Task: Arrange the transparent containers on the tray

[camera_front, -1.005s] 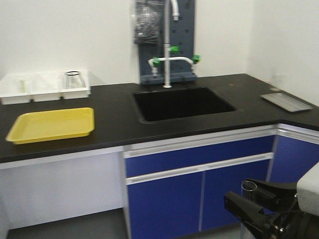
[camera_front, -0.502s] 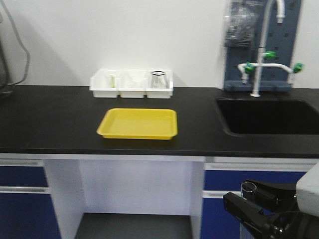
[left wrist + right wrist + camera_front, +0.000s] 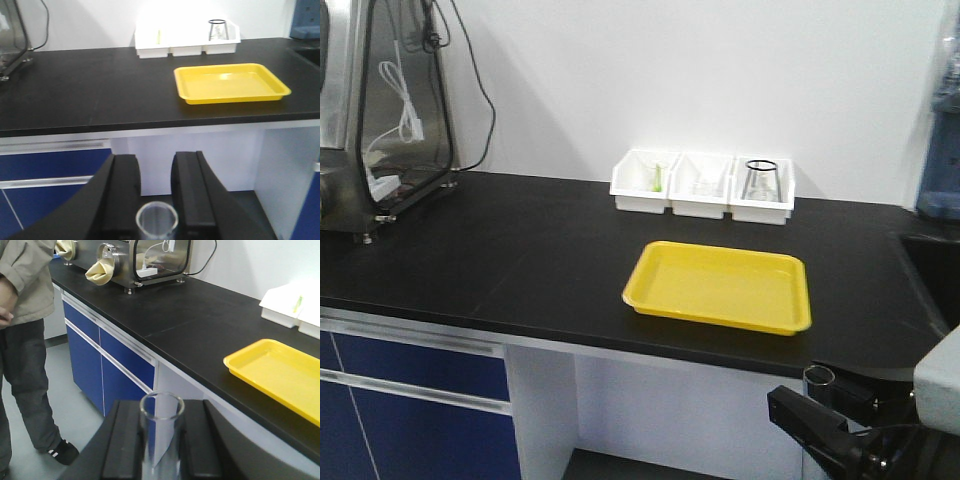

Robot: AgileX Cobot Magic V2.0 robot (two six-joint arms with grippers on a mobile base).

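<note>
Left gripper (image 3: 155, 167) clamps a glass tube (image 3: 156, 222), right gripper (image 3: 161, 410) a second tube (image 3: 161, 442); one white bin (image 3: 761, 214) holds, seemingly, a flask (image 3: 761, 178).

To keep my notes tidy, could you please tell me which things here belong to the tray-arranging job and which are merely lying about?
Job in hand: left tube, between the jaws of the left gripper; right tube, between the jaws of the right gripper; yellow tray.
Lying about: white bins, flask in one bin, glove box, bystander.
</note>
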